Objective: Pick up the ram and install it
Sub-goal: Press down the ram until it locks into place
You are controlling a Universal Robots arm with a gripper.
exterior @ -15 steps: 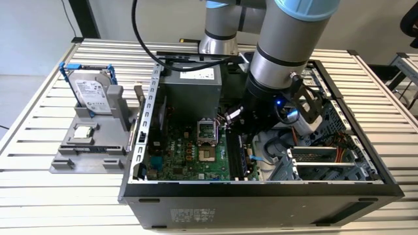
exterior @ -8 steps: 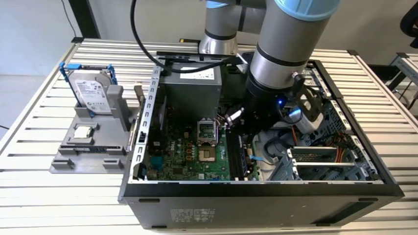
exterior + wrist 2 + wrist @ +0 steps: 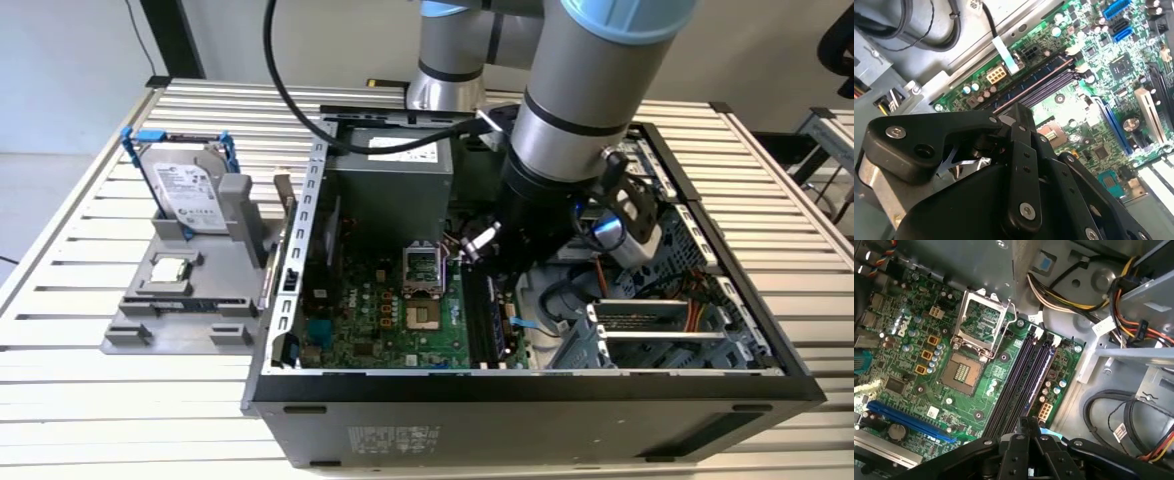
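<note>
White slatted desk (image 3: pixel 80 220) carries an open computer case (image 3: pixel 534 405) lying on its side. At the exterior view's left stands a grey holder (image 3: pixel 234 270) with a silver hard drive (image 3: pixel 187 185) upright in a blue frame and a small square processor chip (image 3: pixel 170 270) lying flat below it.

The robot arm (image 3: pixel 587 110) reaches down into the case, over the green motherboard (image 3: pixel 387 320), just beside the power supply (image 3: pixel 387 180).

In both wrist views the black hand (image 3: pixel 1030 425) (image 3: pixel 1019 112) hangs close above one end of the row of long black memory slots. Its fingers are together and not clamped on anything.

The ram (image 3: pixel 1036 75) (image 3: pixel 1040 375) appears as a dark blue stick lying along the outermost slot, the one nearest the small white power connector (image 3: pixel 1044 412). The open processor socket (image 3: pixel 971 355) sits beside the slots, with bundled cables (image 3: pixel 1064 295) at the case wall.
</note>
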